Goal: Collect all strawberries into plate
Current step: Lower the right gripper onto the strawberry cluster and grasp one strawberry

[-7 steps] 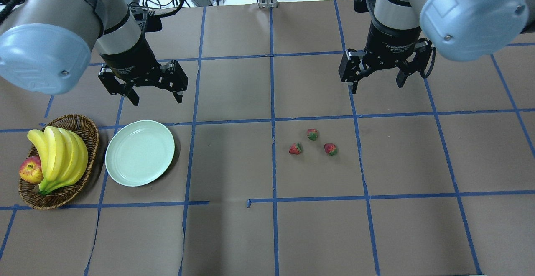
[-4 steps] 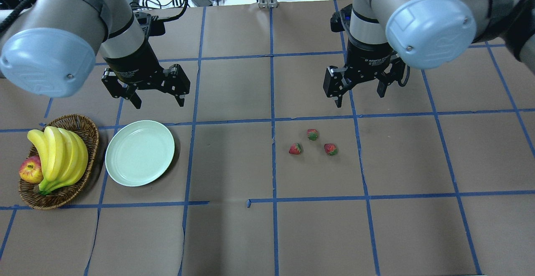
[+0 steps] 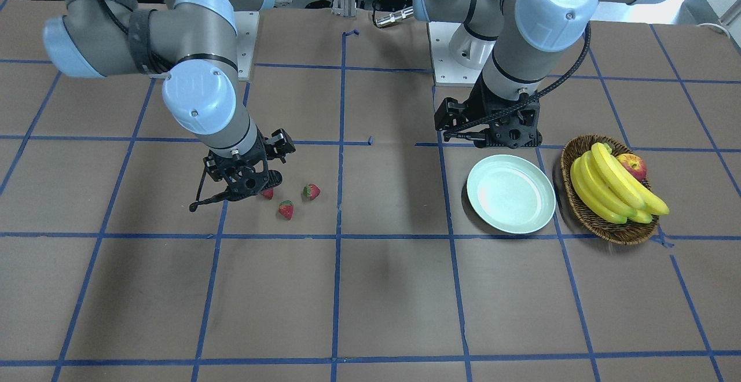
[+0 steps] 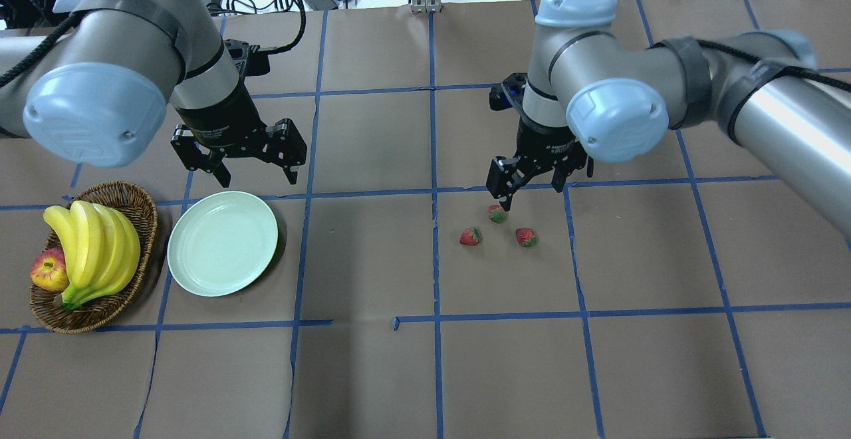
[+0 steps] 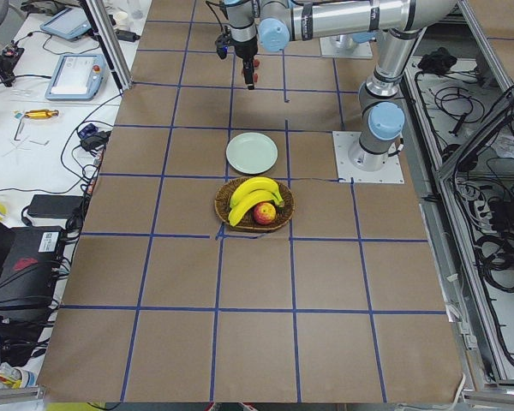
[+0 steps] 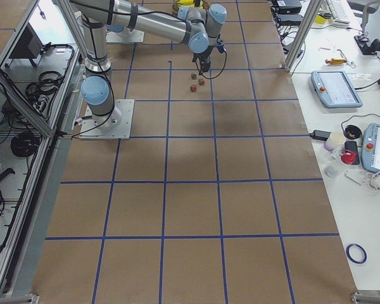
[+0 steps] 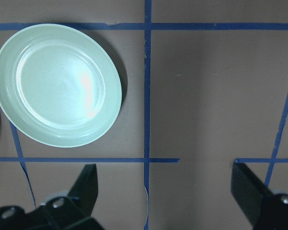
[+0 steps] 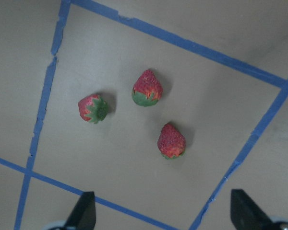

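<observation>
Right gripper [image 4: 534, 189]: jaws wide, empty, well above the table [image 4: 372, 372]. In the overhead view the three strawberries [image 4: 470, 236] lie loose at its 6–7 o'clock. The nearest strawberry [image 4: 496, 213] lies well below the fingertips, and they don't touch. In the right wrist view all three lie ahead of the spread fingers, none between them.

Left gripper [image 4: 258, 179]: also wide and empty, hanging above the table with the plate [image 4: 223, 243] at its 6–7 o'clock. The plate is bare, well apart from the berries at their 9 o'clock. At the plate's own 9 o'clock is a wicker basket [image 4: 133, 194] with bananas [image 4: 93, 246] and an apple [image 4: 48, 271].

Step, as I judge it: approach for the first pick, nothing collected yet. Next move calls for centring the jaws over one berry, dropping, then closing gently without knocking its neighbours.
</observation>
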Action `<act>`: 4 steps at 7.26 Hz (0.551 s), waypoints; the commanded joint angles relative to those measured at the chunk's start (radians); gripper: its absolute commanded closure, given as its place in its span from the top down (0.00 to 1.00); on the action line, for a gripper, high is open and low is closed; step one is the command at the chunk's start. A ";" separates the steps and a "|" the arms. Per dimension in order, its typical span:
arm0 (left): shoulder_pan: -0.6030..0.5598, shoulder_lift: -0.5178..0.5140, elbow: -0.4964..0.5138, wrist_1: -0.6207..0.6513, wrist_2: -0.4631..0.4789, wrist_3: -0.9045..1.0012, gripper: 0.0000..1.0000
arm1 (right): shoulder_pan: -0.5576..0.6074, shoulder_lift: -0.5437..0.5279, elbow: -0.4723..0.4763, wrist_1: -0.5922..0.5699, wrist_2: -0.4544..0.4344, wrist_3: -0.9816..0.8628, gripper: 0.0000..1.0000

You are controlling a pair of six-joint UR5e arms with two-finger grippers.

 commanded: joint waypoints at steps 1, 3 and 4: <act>0.001 -0.005 -0.001 0.000 -0.001 0.001 1.00 | 0.000 0.035 0.113 -0.158 0.001 -0.059 1.00; 0.001 -0.006 -0.001 0.000 -0.001 0.004 1.00 | 0.000 0.078 0.113 -0.195 -0.003 -0.076 1.00; 0.001 -0.006 -0.001 0.000 0.000 0.006 1.00 | 0.000 0.103 0.114 -0.220 -0.005 -0.088 1.00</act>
